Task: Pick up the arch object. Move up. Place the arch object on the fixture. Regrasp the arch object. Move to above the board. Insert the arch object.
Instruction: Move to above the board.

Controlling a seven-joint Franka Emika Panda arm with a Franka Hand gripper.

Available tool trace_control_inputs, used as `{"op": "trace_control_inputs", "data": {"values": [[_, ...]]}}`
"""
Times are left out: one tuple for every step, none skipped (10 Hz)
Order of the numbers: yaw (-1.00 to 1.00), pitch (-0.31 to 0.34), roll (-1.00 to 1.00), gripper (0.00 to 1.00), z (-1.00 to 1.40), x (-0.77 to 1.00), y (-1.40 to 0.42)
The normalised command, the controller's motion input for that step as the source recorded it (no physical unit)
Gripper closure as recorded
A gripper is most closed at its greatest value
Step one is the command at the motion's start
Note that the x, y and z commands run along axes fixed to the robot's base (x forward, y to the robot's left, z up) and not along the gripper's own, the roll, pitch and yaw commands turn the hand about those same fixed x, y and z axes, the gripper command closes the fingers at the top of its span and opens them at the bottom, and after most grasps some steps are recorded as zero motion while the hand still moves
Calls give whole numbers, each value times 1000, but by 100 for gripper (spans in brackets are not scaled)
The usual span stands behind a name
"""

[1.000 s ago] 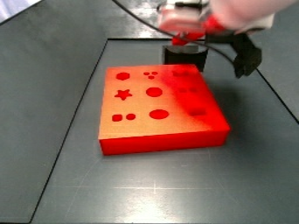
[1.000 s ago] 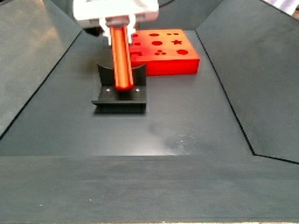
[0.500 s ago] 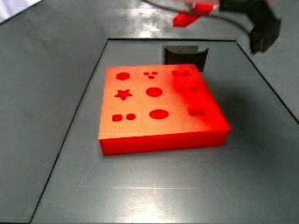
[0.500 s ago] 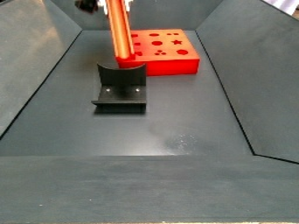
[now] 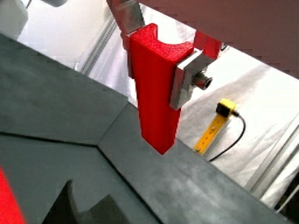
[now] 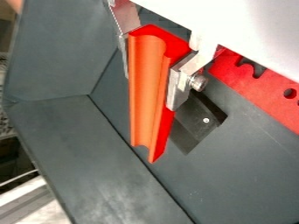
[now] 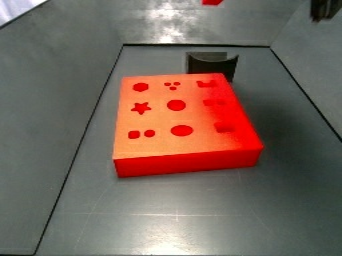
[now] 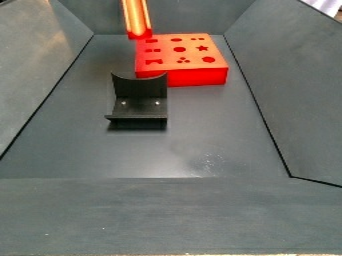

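My gripper [image 5: 158, 52] is shut on the arch object [image 5: 155, 105], a long bright red bar that hangs down between the silver fingers [image 5: 187, 77], notched end face up. Both wrist views show this grip [image 6: 152, 61]. In a side view only the bar's lower end [image 8: 135, 18] shows at the top edge, high above the fixture [image 8: 138, 100]; the gripper itself is out of frame there. The fixture, a dark block with a scooped top, stands empty [image 7: 214, 63]. The board [image 7: 181, 120], an orange-red slab with shaped holes, lies beside it [image 8: 185, 58].
Everything sits on a dark grey floor with raised sloping walls [image 8: 54, 80] around it. A yellow-tipped cable [image 5: 225, 118] hangs outside the work area. A dark part of the arm [image 7: 321, 8] shows at the top corner of a side view.
The gripper has risen straight up with the arch object, lifting it off the fixture. It has left both side views almost entirely. Board and fixture have not moved.
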Motion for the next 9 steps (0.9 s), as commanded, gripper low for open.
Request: {"op": "trace_control_inputs", "data": {"values": [[21,6,-17,100,1000,45,-61],[3,43,-22,100,794,30,-39],[-4,69,-25,100,637,23,-31],[7,102,-37,100,425,20,-20],[16,116,-42,100,318,18,-18],[-101,-116,-1000,100,232,-823,-1000],[-95,-133,-1000,100,222,-838,-1000],[-97,-150,-1000,100,233,-921,-1000],[-97,-159,-1000,100,215,-963,-1000]]}}
